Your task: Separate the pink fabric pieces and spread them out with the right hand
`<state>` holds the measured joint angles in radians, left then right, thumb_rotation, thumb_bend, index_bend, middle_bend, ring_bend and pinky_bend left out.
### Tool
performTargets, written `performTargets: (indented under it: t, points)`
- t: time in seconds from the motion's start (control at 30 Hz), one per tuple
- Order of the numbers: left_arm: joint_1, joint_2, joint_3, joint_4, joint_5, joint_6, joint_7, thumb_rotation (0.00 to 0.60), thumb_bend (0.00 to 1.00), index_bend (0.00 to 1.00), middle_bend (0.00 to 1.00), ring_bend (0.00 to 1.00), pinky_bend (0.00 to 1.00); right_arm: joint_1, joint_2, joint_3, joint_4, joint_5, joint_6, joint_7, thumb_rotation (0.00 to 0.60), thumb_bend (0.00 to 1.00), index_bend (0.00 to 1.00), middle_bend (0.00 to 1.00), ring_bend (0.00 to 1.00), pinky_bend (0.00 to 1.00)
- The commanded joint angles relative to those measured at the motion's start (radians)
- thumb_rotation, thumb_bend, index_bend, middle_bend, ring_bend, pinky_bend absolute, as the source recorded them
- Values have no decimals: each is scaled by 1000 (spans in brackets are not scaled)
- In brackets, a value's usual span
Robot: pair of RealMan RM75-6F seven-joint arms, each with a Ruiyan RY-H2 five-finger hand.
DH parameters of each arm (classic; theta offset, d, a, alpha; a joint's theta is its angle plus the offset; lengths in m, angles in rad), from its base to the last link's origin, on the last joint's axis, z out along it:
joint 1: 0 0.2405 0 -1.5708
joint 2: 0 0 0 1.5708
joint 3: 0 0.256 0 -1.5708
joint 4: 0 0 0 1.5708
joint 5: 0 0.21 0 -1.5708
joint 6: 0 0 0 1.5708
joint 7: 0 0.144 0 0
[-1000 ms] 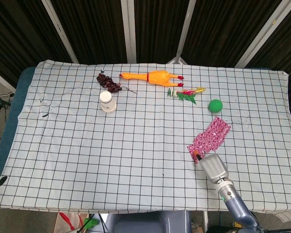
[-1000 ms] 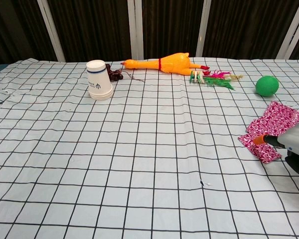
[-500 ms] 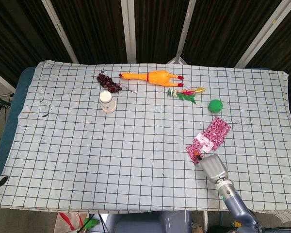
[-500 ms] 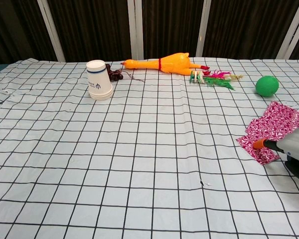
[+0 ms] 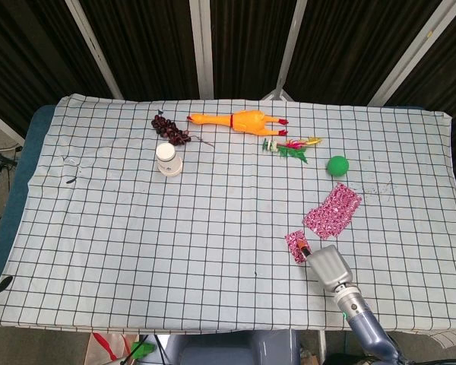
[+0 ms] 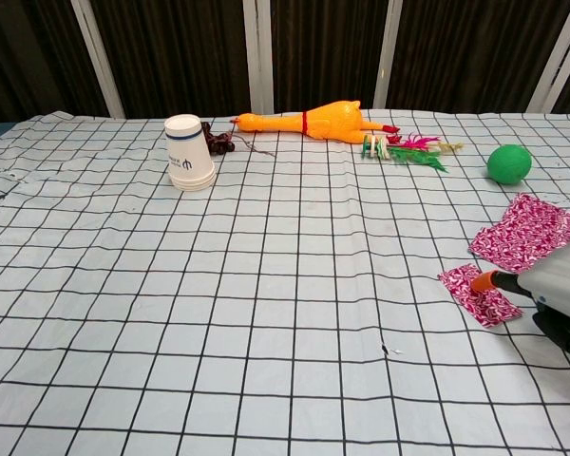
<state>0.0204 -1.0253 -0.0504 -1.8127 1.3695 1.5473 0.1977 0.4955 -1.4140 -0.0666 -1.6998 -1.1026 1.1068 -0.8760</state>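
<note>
Two pink patterned fabric pieces lie apart on the checked tablecloth (image 5: 137, 228). The larger piece (image 5: 332, 210) (image 6: 524, 233) lies flat at the right, below the green ball. The small piece (image 5: 296, 243) (image 6: 475, 294) lies nearer the front edge, with a strip of bare cloth between the two. My right hand (image 5: 328, 266) (image 6: 556, 285) comes in from the front right. Its orange fingertip (image 6: 484, 281) presses on the middle of the small piece and holds it. Its other fingers are hidden under the grey back of the hand. Only a dark tip of my left hand shows, at the head view's left edge.
A green ball (image 5: 337, 166) sits just beyond the larger piece. Further back lie a feathered toy (image 5: 290, 145), a yellow rubber chicken (image 5: 239, 121), a dark bead cluster (image 5: 171, 129) and an upturned white paper cup (image 5: 168, 160). The table's front edge is close behind my hand.
My right hand drew back toward the left front and dragged the small pink piece off the larger one. The two pieces were overlapped before and now lie apart.
</note>
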Motion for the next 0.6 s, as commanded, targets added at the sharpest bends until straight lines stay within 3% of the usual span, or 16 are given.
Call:
performTargets:
  t: [0.03, 0.23, 0.6]
  points:
    - [0, 0, -1, 1, -2, 0, -1, 600, 204, 99, 34, 54, 169, -1, 9, 15, 0, 6, 14, 10, 600, 730, 159, 809, 815, 643]
    - [-1, -1, 1, 0, 0, -2, 4, 600, 204, 99, 34, 54, 169, 0, 36, 47, 2, 34, 28, 37, 600, 729, 159, 809, 815, 643]
    - [-4, -9, 1, -3, -2, -3, 25, 600, 204, 99, 34, 54, 169, 10, 58, 59, 44, 110, -14, 53, 600, 729, 159, 810, 815, 643]
